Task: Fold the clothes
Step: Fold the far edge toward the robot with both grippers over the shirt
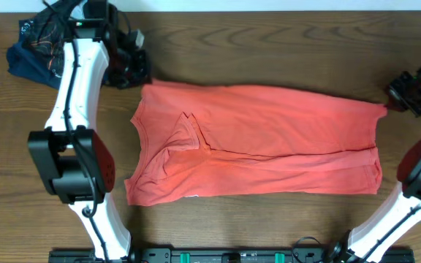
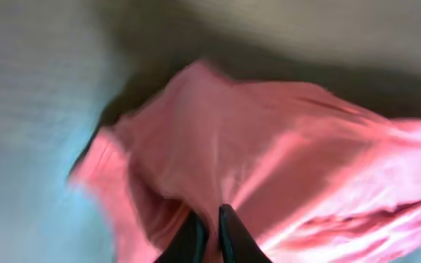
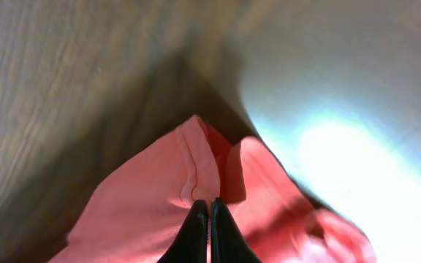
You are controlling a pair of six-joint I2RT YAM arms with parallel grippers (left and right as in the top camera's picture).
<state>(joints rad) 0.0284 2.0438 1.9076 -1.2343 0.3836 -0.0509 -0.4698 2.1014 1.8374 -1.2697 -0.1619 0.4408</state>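
A salmon-red T-shirt [image 1: 262, 139] lies spread across the wooden table, partly folded lengthwise, collar to the left. My left gripper [image 1: 139, 79] is at the shirt's far left corner, shut on the cloth; the left wrist view shows red fabric [image 2: 269, 146] pinched between its fingers [image 2: 212, 223]. My right gripper [image 1: 392, 102] is at the shirt's far right corner, shut on the hem; the right wrist view shows the red fabric [image 3: 152, 204] held at its fingertips [image 3: 205, 208].
A dark blue patterned garment [image 1: 35, 47] lies bunched at the far left corner of the table, behind the left arm. The arm bases [image 1: 71, 168] stand at the near left and near right.
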